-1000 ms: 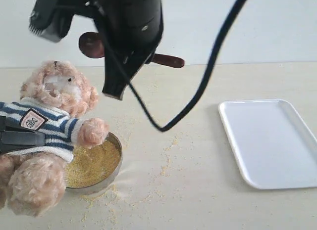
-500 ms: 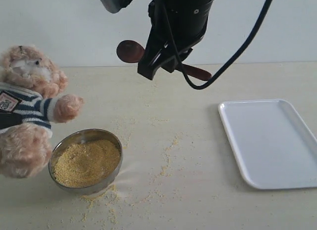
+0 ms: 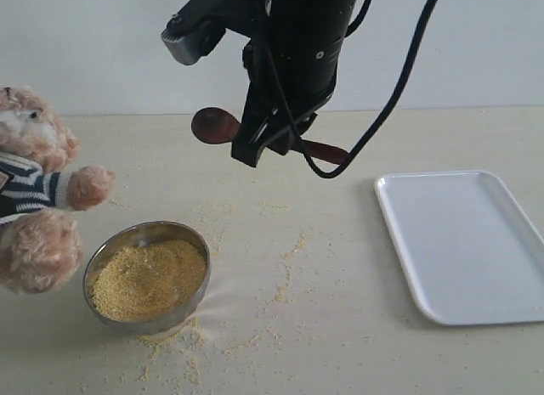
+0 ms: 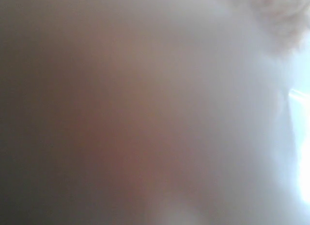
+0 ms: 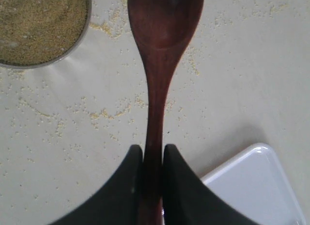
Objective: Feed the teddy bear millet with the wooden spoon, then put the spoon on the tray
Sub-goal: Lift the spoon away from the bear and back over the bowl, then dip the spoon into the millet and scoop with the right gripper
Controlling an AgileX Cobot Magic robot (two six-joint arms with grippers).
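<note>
Exterior view shows my right tool [image 3: 270,144] hanging over the surface [image 3: 340,344] near the twelve o'clock part of the picture. It is closed narrow on the slim handle of the wooden spoon [image 3: 214,126]. The spoon lies almost level, its round end towards nine o'clock and the handle end towards four o'clock.

The teddy bear [image 3: 38,200] is at the nine o'clock edge, partly cut off by the frame, with one arm stretched towards three o'clock. A round metal bowl [image 3: 194,301] stands at about seven o'clock, just beside the bear, and it holds a heap of the millet [image 3: 149,279]. More grains lie loose on the surface around it. The tray [image 3: 463,242] lies at three o'clock, well apart from the bowl.

Right wrist view shows the two dark fingers of the right tool [image 5: 153,150] pressing the spoon [image 5: 155,89] from both sides. Under it I see the bowl rim [image 5: 87,22], the millet [image 5: 38,22] and one corner of the tray [image 5: 252,186].

Left wrist view is only a blur. My left tool does not show, so I cannot tell its state.
</note>
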